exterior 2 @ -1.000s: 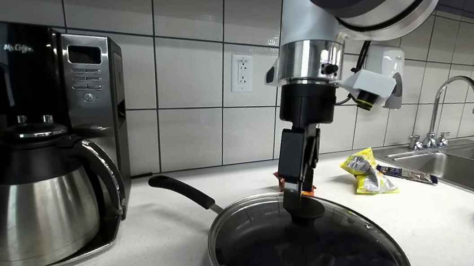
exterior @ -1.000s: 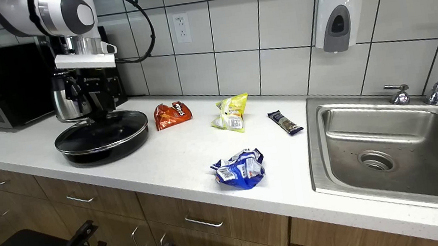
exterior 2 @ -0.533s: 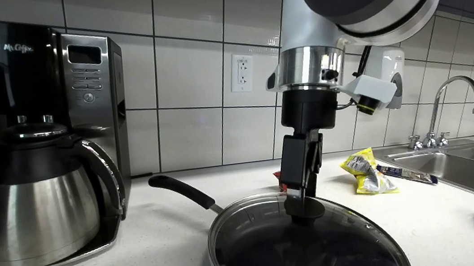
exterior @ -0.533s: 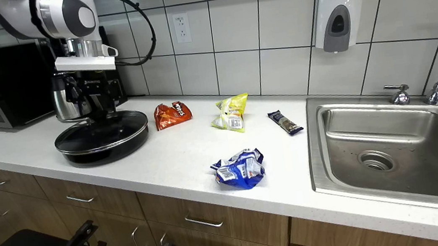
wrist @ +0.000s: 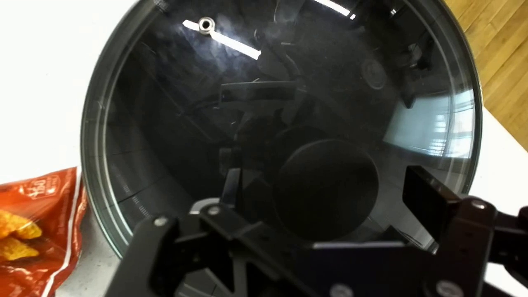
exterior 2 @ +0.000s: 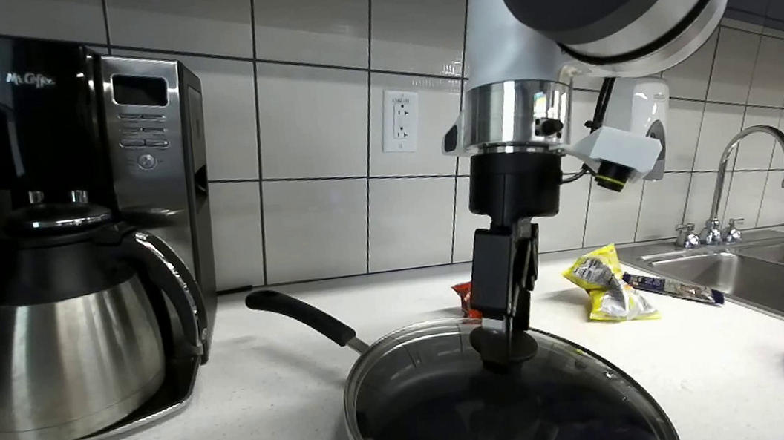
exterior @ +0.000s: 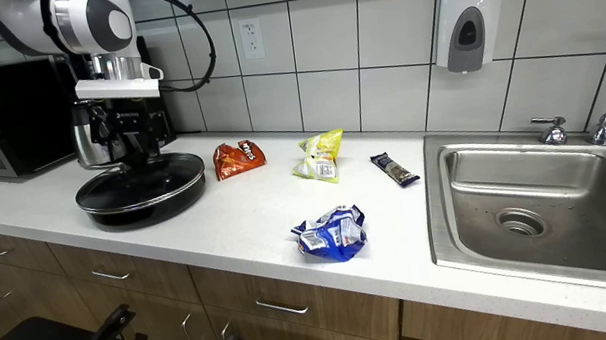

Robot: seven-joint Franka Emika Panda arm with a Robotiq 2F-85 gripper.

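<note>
A dark glass lid point(wrist: 173, 95) with a metal rim lies on a black pan point(exterior: 148, 215). Its round black knob point(wrist: 330, 185) rises near the middle. My gripper point(wrist: 326, 187) points down over this knob, with the jaws wide apart and one finger to each side. Gaps show between the knob and the fingers point(wrist: 429, 192) in the wrist view, so nothing is gripped. In an exterior view the near finger of the gripper point(exterior 2: 514, 328) overlaps the knob point(exterior 2: 486, 349); how far down the tips reach beside it I cannot tell.
Right by the pan lies a red chip bag point(wrist: 41, 235). Farther along the counter are a yellow bag point(exterior: 320, 157), a wrapped bar point(exterior: 395, 169), a blue bag point(exterior: 333, 235) and a sink point(exterior: 516, 189). A coffee maker point(exterior 2: 150, 137) with carafe point(exterior 2: 65, 357) stands near the pan handle point(exterior 2: 303, 317).
The arm has come down slightly and shifted a little rightward in an exterior view. The jaws have stayed wide, and the pan, lid and bags have not moved.
</note>
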